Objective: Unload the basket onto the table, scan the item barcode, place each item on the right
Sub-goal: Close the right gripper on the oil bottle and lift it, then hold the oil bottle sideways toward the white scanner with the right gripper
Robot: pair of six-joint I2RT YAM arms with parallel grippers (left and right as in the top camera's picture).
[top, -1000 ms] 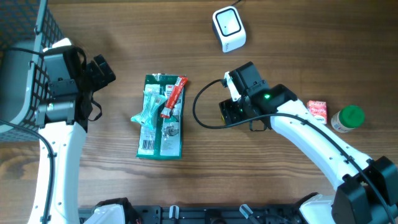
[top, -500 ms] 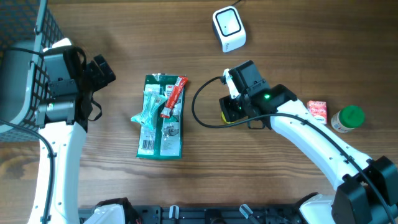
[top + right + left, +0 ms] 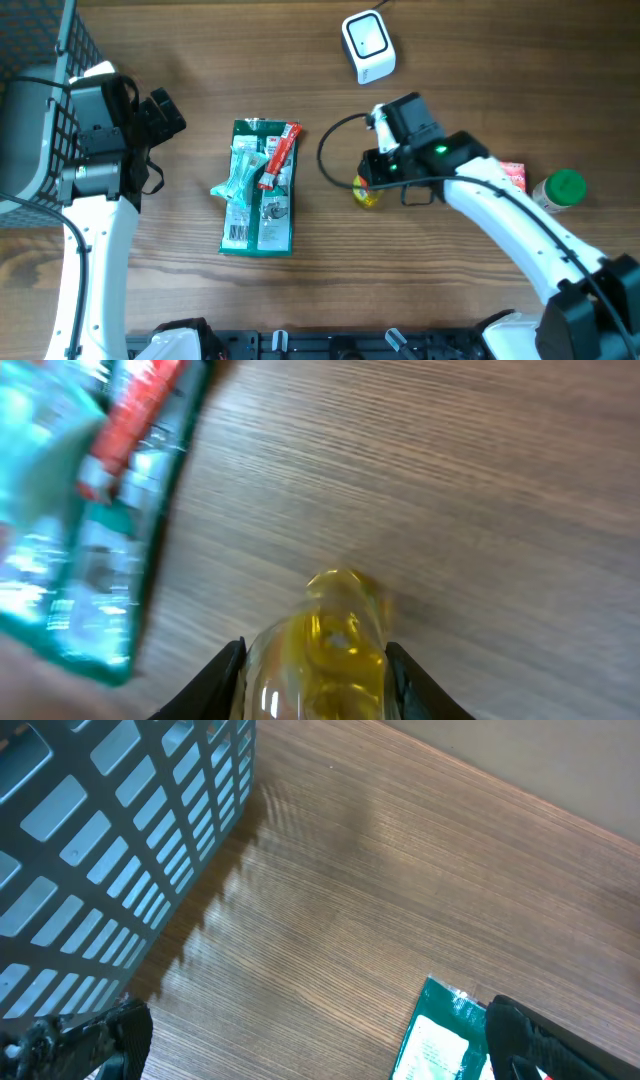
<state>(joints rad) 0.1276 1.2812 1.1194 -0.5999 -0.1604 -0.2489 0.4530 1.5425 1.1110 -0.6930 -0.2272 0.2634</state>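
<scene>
Just right of the middle of the desk (image 3: 470,60), in the right pincer (image 3: 318,665), is the yellow item (image 3: 366,191). It hangs just off the wood, well below the scanner (image 3: 368,45), which stands near the far edge. By my reading the task is at its first step. The item is held and is being lifted, and nothing has been shown to the scanner. Carrying it over and turning its barcode toward the scanner's face are both left to do, and no view shows where the barcode is. The right arm reaches in from the near right corner, its forearm slanting up and to the left and its wrist bent down over the item. Its pincer is narrowed to about the item's width, with the fingers (image 3: 232,672) seeming to press both sides, so I judge it gripped, though blur leaves the firmness unclear. The left arm stands beside the basket (image 3: 25,110), and the left pincer (image 3: 168,112) is spread wide and empty, aimed toward the green packet (image 3: 258,200). A pink box (image 3: 511,176) and a jar (image 3: 560,190) lie off to the right.
</scene>
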